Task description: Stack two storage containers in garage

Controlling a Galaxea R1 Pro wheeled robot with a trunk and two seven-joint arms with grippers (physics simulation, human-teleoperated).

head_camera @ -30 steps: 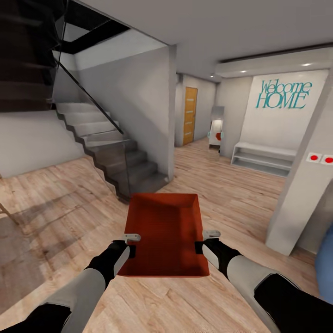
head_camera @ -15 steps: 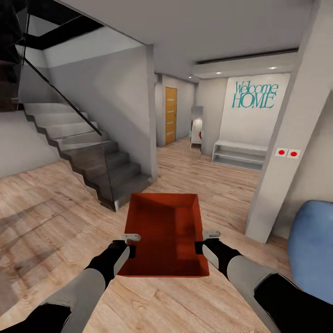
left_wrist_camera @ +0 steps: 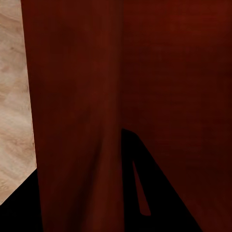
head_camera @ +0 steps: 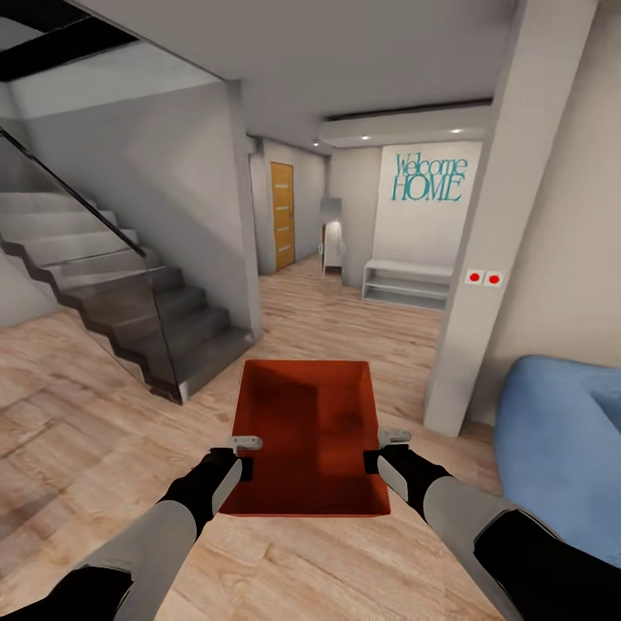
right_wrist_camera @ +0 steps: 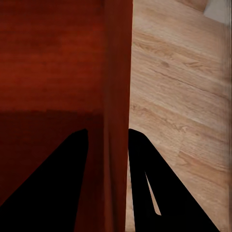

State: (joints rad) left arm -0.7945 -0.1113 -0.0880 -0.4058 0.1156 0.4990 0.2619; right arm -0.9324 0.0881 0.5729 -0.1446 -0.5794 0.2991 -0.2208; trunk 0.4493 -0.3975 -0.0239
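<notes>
Both grippers, left [head_camera: 244, 447] and right [head_camera: 385, 442], pinch opposite thin walls of the lidless red-orange rectangular storage container [head_camera: 306, 435], carried at six o'clock above light wood-plank flooring [head_camera: 362, 328]. Judged mid-transport; next, driving toward the hallway at twelve o'clock.

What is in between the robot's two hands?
The red-orange storage container, open and with nothing inside, held between the left gripper and the right gripper. Each clamps a side wall, as the head view shows.
</notes>
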